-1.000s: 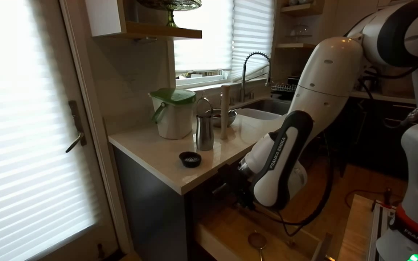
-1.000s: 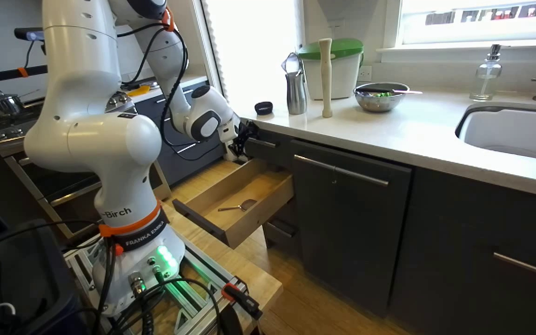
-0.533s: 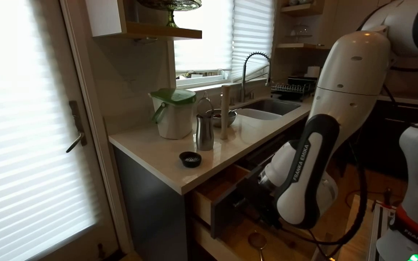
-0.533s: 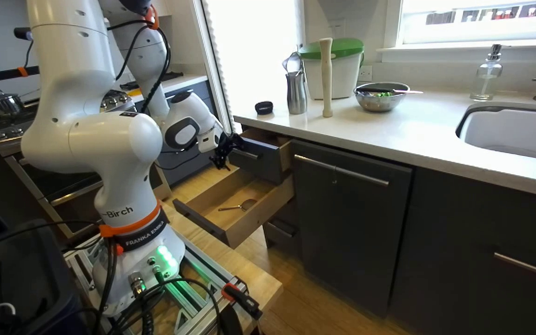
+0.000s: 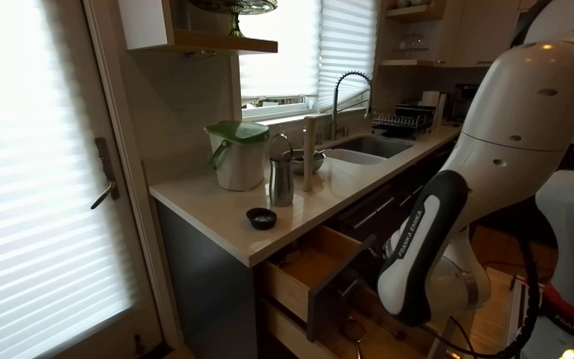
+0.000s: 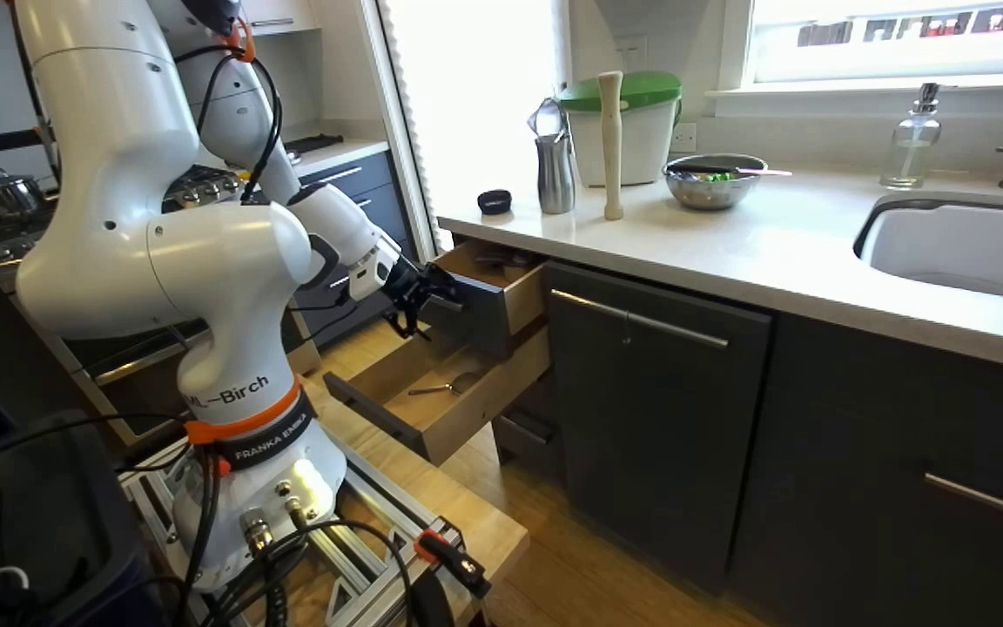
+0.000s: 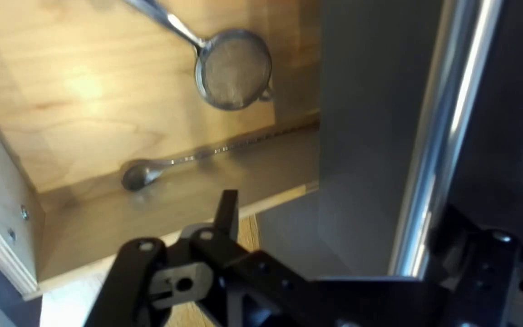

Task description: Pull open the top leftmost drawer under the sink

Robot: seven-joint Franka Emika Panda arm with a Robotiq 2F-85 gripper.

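The top leftmost drawer stands part open, its dark front panel (image 5: 323,304) pulled out from the cabinet and its light wooden box showing behind; it also shows in an exterior view (image 6: 482,320). Its metal bar handle (image 7: 443,136) runs along the right in the wrist view. My gripper (image 6: 428,303) is at this drawer's front. In the wrist view the gripper (image 7: 341,209) has its fingers wide apart, one at the handle's lower end; I cannot tell if it touches. The sink (image 5: 381,144) is in the countertop farther along, with an arched faucet (image 5: 336,104).
Below, a deeper light-wood drawer (image 6: 484,418) stands open with a strainer (image 7: 234,68) and a spoon (image 7: 139,176) inside. On the countertop (image 5: 217,219) are a black dish (image 5: 261,218), a steel shaker (image 5: 281,184), a wooden muddler (image 5: 309,154) and a green-lidded bin (image 5: 239,164).
The top drawer was shut one second ago, part open half a second ago, and is farther out now. The gripper and arm moved back from the cabinet with it. The base light turned from green to yellow.
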